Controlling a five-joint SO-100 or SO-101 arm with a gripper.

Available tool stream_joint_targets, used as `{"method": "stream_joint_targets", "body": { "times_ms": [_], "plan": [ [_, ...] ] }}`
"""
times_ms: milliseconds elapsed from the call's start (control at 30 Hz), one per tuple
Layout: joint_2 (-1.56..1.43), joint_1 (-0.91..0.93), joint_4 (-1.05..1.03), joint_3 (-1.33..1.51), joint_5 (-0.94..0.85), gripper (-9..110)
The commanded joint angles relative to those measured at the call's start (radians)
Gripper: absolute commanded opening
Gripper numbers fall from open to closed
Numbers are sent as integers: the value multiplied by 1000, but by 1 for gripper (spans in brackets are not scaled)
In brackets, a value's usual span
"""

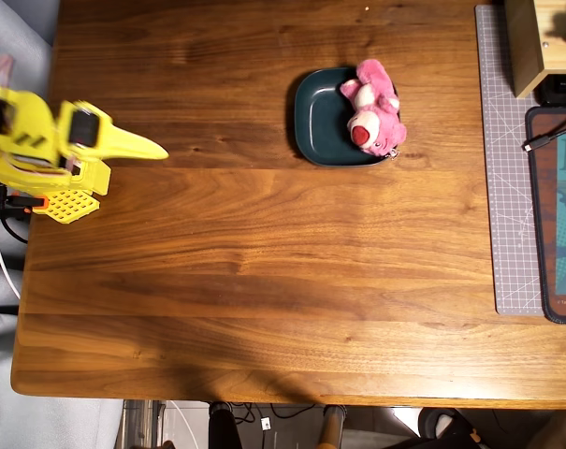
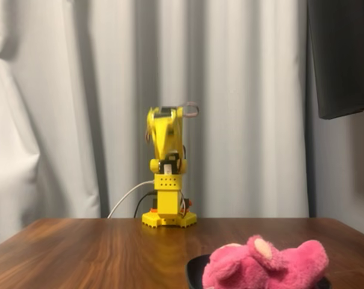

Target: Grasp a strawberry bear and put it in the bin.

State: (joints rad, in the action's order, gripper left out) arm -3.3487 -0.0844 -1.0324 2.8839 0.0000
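Claw (image 1: pixel 156 149) is parked at your arm's base, far left of the overhead view, its yellow tip pointing right across the table; fingers look pressed together into one point with nothing between them, though the fixed view shows the arm (image 2: pixel 165 147) folded up head-on, so you can't confirm the jaw from there

Strawberry bear (image 1: pixel 373 108) is well apart from the claw, out along the line it points and a bit toward the top of the overhead view. It lies on its side over the right part of the bin (image 1: pixel 317 117), red nose facing the bottom edge of that view, head and body spilling past the bin's right rim. Bear touches the dish; whether any of it rests on the table beyond the rim, you can't tell

Bin is the dark teal square dish, flat on the wooden table (image 1: pixel 254 281), its left half bare. Nothing lies on the wood between claw and bin

In the fixed view the bear (image 2: pixel 266 265) fills the bottom right foreground, with the bin's dark rim (image 2: pixel 192 271) showing at its left; the arm stands behind it at the table's far edge, in front of a pale curtain (image 2: pixel 61 108)

Farther from the claw than the bin, at the right edge of the overhead view: a grey cutting mat (image 1: pixel 507 187), a dark mat (image 1: pixel 556 215) overlapping it, and a light wooden box (image 1: pixel 526 42) at the top corner
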Motion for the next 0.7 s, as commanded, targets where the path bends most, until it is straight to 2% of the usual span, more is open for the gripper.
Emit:
{"method": "stream_joint_targets", "body": {
  "times_ms": [0,100,400,667],
  "plan": [
    [-34,3,-11,132,-11,0],
    [-34,2,-35,219,-11,0],
    [-34,28,-215,176,-9,0],
    [-34,-3,-222,175,5,0]
  ]
}}
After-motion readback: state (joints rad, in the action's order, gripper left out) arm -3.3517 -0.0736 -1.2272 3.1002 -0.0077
